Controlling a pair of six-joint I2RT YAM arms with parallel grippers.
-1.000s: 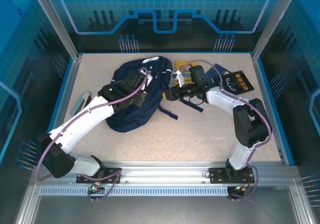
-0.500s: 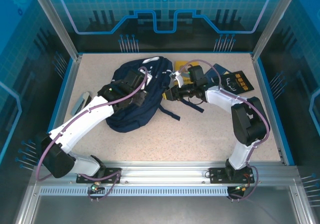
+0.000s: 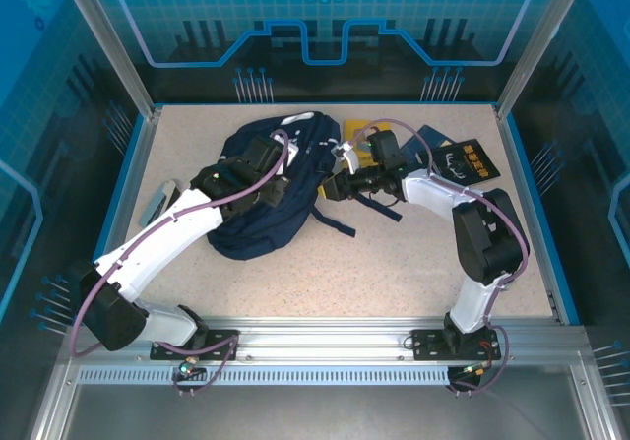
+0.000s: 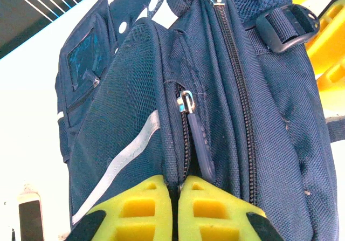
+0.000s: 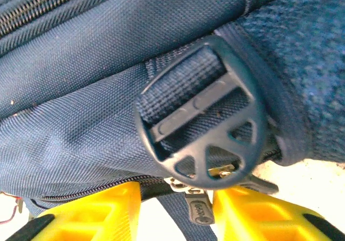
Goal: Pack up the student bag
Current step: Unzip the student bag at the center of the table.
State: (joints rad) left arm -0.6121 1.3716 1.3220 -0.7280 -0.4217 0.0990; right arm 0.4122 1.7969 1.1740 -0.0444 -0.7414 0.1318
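1. Student bag (image 3: 246, 235), a large navy-blue fabric backpack, lies flat left of centre in the overhead view, with both arms bent in over it.
2. Left gripper (image 4: 179, 190): yellow fingers pressed together at the front-pocket zip seam.
3. Right gripper (image 5: 177, 198): fingers spread around a small metal zip pull (image 5: 198, 211), below a round dark plastic buckle (image 5: 202, 128).
4. Speckled beige tabletop (image 3: 394, 263); blue patterned walls (image 3: 325, 17) beyond.

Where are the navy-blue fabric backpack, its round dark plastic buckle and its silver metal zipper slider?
Navy-blue backpack (image 3: 251, 233): top view, lower fabric.
Round plastic buckle (image 5: 197, 106): right wrist view, centre bar.
Silver zipper slider (image 4: 186, 101): left wrist view, metal loop.
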